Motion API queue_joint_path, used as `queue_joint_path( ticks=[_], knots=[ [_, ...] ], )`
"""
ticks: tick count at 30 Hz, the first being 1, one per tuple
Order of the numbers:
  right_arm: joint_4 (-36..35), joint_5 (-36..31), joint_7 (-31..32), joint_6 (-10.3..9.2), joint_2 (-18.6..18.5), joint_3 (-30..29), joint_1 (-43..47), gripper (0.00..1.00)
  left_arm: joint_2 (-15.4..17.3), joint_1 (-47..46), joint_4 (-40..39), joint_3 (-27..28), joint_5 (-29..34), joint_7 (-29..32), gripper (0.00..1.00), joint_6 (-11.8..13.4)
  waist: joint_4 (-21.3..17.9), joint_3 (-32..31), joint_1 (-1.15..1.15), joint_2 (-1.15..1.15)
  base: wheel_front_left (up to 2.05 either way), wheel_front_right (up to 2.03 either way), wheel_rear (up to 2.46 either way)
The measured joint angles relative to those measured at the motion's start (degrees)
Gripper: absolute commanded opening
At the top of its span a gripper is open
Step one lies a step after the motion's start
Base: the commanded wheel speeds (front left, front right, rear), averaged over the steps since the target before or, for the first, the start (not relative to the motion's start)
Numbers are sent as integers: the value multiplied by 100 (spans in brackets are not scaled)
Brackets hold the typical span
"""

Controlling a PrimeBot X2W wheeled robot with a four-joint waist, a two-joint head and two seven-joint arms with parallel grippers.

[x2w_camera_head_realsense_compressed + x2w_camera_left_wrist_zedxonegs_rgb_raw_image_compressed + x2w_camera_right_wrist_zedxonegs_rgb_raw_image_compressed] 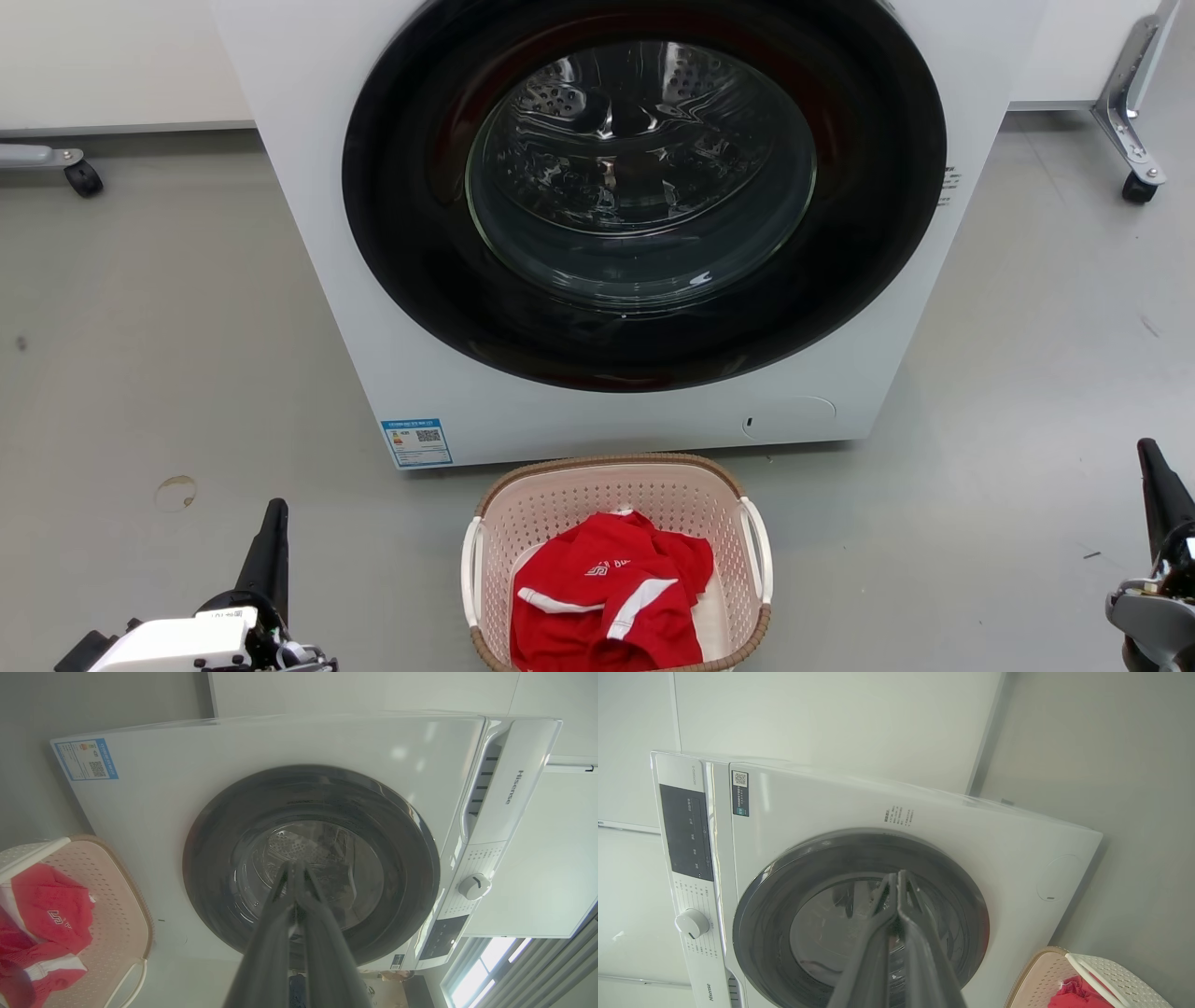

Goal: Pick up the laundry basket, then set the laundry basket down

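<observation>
I see the laundry basket (569, 504) on the floor (187, 373) between my left gripper (274, 523) and right gripper (1153, 471), apart from both; each is pinched closed, empty.

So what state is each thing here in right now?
Pale pink perforated plastic laundry basket: on the floor, ungripped.
Red-and-white shirt: crumpled inside the basket.
White front-loading washing machine's round glass door: shut.
Left gripper: shut, empty.
Right gripper: shut, empty.

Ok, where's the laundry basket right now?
Head view, bottom centre: the laundry basket stands on the floor just before the washing machine, between the left end effector and the right end effector.
</observation>
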Motion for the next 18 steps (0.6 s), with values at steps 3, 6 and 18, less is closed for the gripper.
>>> queue_joint_path(
  ticks=[3, 6, 18],
  knots=[
    [0, 0, 0, 0, 0, 0, 0, 0, 0, 0, 0, 0, 0, 0, 0, 0, 0, 0, 0, 0, 0, 0, 0],
    [0, 0, 0, -1, 0, 0, 0, 0, 0, 0, 0, 0, 0, 0, 0, 0, 0, 0, 0, 0, 0, 0, 0],
    [0, 0, 0, 0, 0, 0, 0, 0, 0, 0, 0, 0, 0, 0, 0, 0, 0, 0, 0, 0, 0, 0, 0]
  ],
)
